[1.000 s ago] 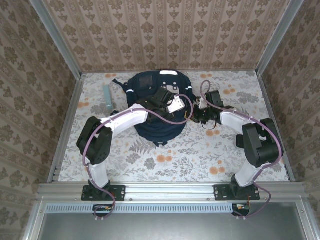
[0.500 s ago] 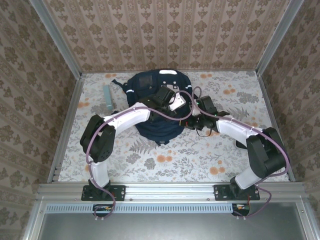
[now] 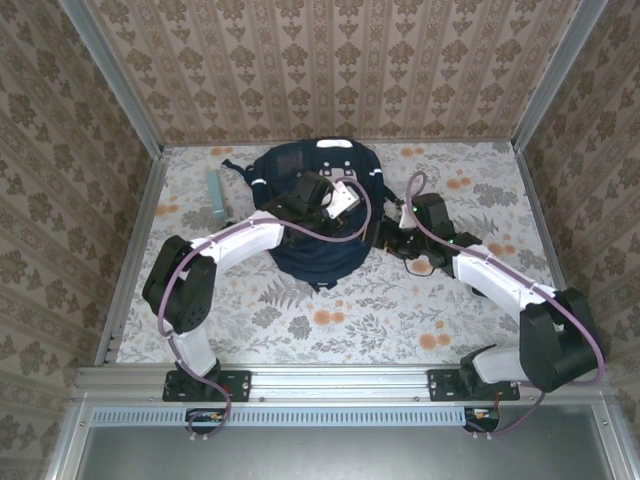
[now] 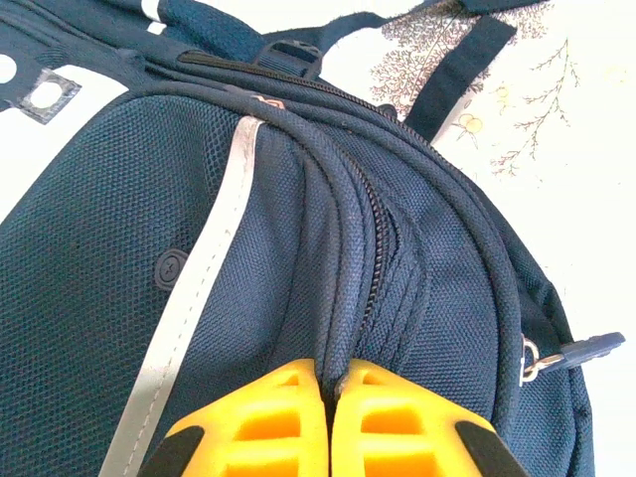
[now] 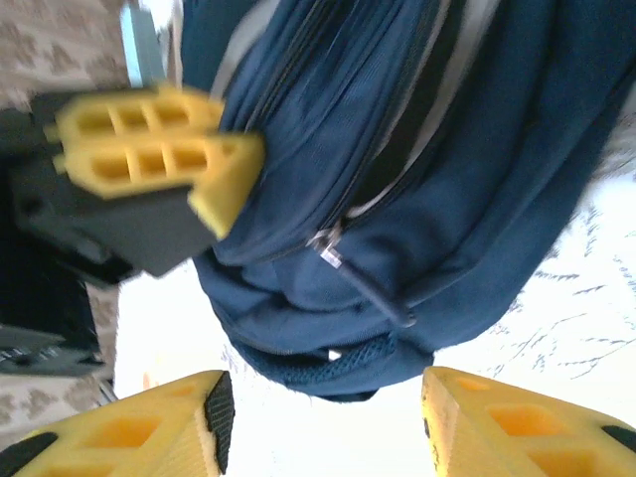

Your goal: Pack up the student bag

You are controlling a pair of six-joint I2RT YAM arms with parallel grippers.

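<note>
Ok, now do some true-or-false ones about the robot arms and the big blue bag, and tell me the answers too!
1. The jaws of the left arm are closed on a fold of the student bag. True.
2. The jaws of the right arm are squeezed shut. False: they stand apart with nothing between them, facing the bag.
3. The student bag is red. False: it is navy blue with pale stripes.
4. In the top view, a light-blue thing lies on the table to the left of the bag. True.
</note>
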